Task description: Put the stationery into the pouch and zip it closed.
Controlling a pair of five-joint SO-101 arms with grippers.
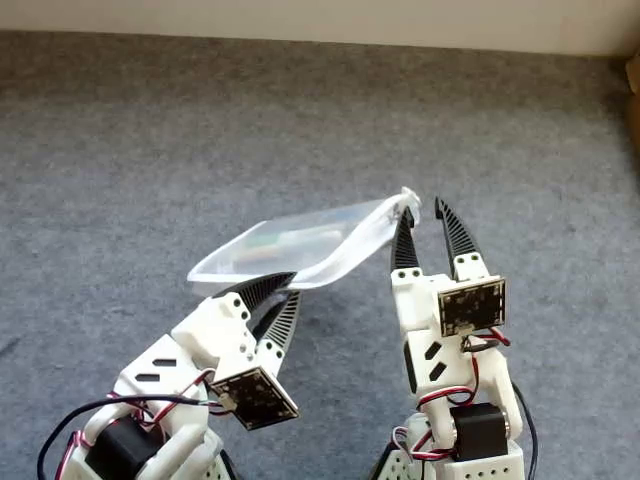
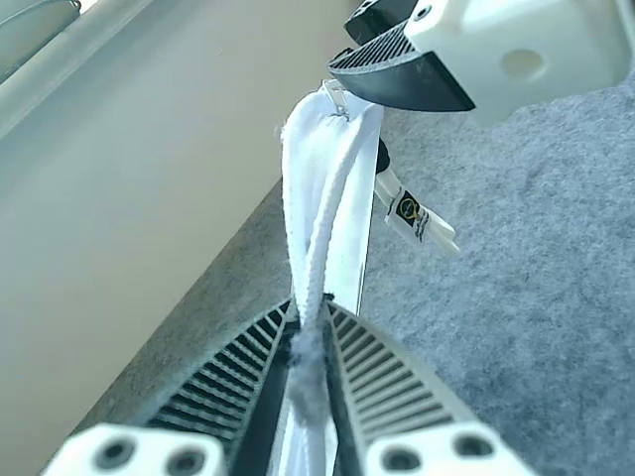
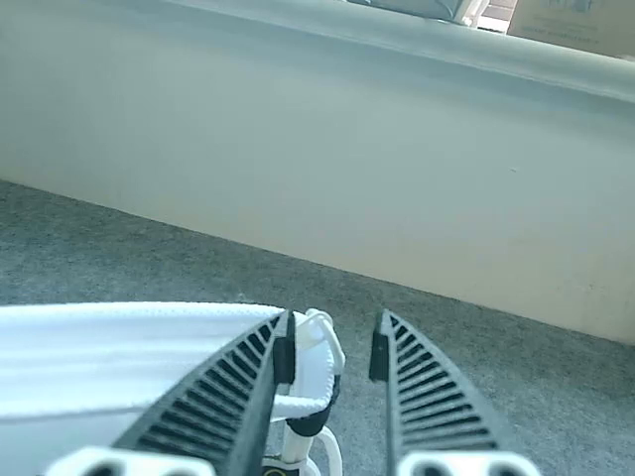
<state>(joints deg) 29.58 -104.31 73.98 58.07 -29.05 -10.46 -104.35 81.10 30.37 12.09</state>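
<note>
A clear pouch point(image 1: 330, 250) with a white zipper strip hangs above the grey carpet, and some stationery point(image 1: 285, 241) shows faintly inside it. My left gripper point(image 1: 285, 288) is shut on the pouch's near end, pinching the white zipper edge point(image 2: 316, 238). A white pen-like piece point(image 2: 415, 215) shows through the plastic. My right gripper point(image 1: 422, 212) stands open at the pouch's far end. The zipper end point(image 3: 319, 337) lies beside one of its fingers point(image 3: 238, 382), partly in the gap. In the left wrist view the right gripper's fingers point(image 2: 397, 74) stand by the pouch's far tip.
Grey carpet point(image 1: 150, 140) covers the whole work surface. A pale wall point(image 3: 298, 149) runs along the back. A brown object point(image 1: 634, 90) sits at the far right edge.
</note>
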